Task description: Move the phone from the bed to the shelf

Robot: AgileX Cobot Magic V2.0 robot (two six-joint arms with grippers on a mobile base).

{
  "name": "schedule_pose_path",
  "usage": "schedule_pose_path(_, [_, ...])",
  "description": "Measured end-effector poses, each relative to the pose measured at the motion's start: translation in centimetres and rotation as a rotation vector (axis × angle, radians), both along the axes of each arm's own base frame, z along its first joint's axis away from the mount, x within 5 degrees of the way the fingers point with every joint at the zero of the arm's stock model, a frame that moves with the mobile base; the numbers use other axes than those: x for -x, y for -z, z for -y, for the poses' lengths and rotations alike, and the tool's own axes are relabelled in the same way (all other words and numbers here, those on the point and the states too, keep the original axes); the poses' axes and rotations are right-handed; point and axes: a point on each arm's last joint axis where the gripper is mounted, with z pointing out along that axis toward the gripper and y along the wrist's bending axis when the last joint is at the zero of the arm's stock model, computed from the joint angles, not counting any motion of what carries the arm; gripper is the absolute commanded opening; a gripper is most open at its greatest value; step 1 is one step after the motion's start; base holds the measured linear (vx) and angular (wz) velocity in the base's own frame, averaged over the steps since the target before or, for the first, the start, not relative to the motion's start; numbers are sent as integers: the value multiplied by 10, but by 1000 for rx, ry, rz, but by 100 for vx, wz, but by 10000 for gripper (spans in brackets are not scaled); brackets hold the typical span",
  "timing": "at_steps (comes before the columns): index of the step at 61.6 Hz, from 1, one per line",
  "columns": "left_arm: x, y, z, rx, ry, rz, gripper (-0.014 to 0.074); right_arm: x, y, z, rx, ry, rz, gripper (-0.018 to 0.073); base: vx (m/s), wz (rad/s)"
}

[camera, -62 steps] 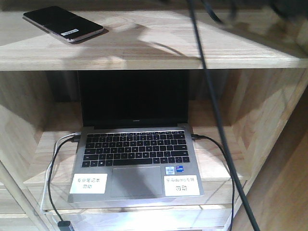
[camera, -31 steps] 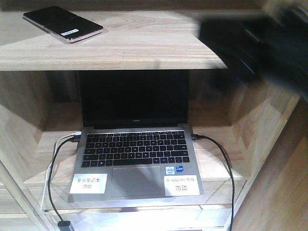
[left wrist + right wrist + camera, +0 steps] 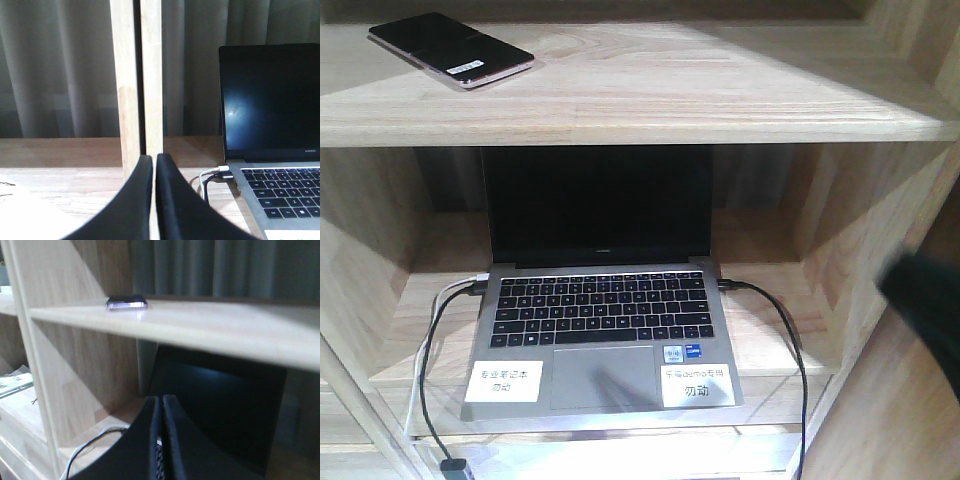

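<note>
The phone, black-screened with a pinkish edge, lies flat on the upper plank of the pale wood shelf, at its far left. From the right wrist view the phone appears edge-on atop that plank. My right gripper is shut with nothing between its fingers, below the plank and apart from the phone; a dark blur of the right arm shows at the front view's right edge. My left gripper is shut and empty, before an upright post. The bed is out of view.
An open grey laptop sits in the compartment under the phone's plank, with black and white cables plugged into both sides. Shelf side walls bound the compartment. Grey curtains hang behind the shelf.
The right arm swept down from the upper right, across the top plank, to the lower right edge of the front view. The phone stayed put on the plank.
</note>
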Motion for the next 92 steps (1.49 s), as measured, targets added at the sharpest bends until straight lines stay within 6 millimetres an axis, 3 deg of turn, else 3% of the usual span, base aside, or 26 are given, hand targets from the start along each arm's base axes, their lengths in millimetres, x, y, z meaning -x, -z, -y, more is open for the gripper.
schedule_pose_path(13, [0,0,0,0,0,0,1,20,32,12,-45,-4,2,-6,0,0])
schedule_pose_path(26, [0,0,0,0,0,0,1,24,47,14,-46,-3,-8,-6,0,0])
schedule_pose_path(92, [0,0,0,0,0,0,1,21,48,17,0,42,28,-6,0,0])
